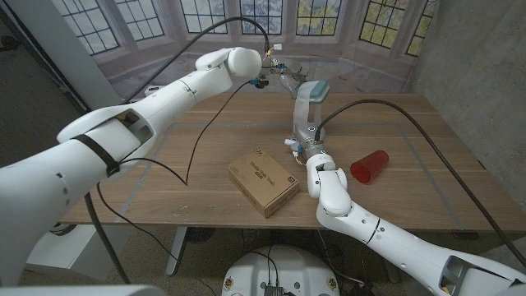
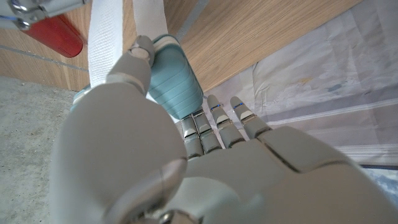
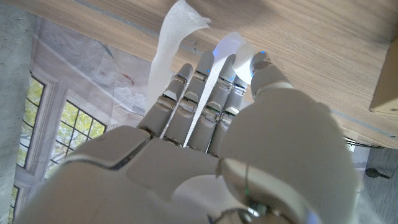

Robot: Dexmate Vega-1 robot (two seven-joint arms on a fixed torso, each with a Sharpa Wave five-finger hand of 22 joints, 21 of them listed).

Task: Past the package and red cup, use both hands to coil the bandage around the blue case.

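My left hand (image 1: 283,76) holds the blue case (image 1: 316,88) above the far middle of the table, past the package and the cup. In the left wrist view its thumb (image 2: 134,62) presses on the ribbed blue case (image 2: 177,84), with the white bandage (image 2: 109,43) running beside it. The bandage (image 1: 304,111) hangs as a taut strip from the case down to my right hand (image 1: 306,145). In the right wrist view the bandage (image 3: 205,93) lies along the fingers (image 3: 186,102) of my right hand, and a loose end (image 3: 177,25) sticks out past them.
A brown cardboard package (image 1: 263,181) lies near the table's middle front. A red cup (image 1: 370,165) lies on its side to its right, close to my right forearm. A black cable (image 1: 193,148) trails over the left half of the wooden table (image 1: 411,123).
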